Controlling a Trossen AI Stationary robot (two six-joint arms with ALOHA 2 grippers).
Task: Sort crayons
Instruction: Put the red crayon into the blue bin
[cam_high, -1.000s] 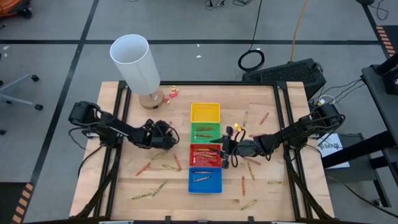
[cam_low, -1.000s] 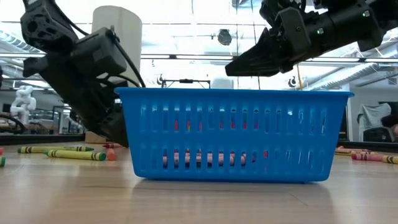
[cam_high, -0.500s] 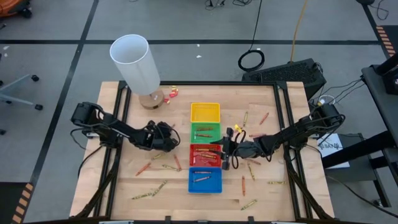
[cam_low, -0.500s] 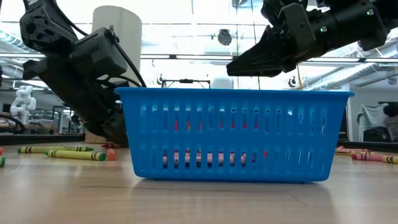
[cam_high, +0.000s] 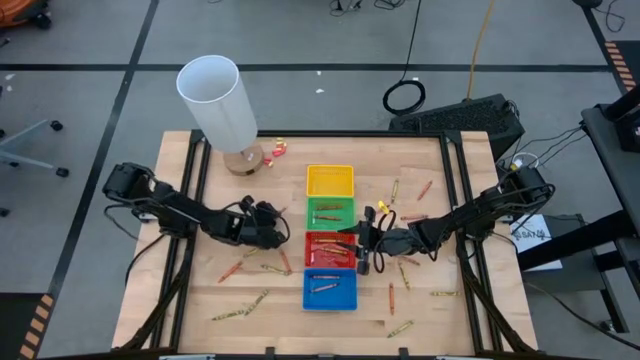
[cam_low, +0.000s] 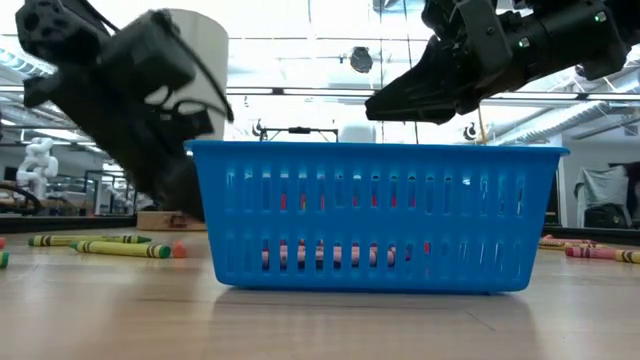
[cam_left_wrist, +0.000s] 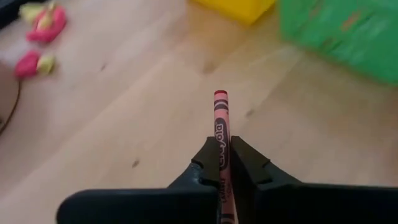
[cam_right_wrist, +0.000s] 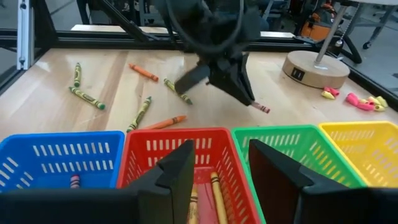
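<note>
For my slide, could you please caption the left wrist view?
Left end effector shut on a red crayon above the wooden table.

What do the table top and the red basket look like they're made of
Table top: light wood, apparently sealed, going by its grain lines, board seams and soft sheen. Red basket: most likely moulded plastic, judging by its uniform bright colour, thin slotted walls and smooth rim.

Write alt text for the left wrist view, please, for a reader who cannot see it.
The left gripper is shut on a red crayon that sticks out forward over the wooden table. Beyond it are a corner of the yellow tray and part of the green tray.
</note>
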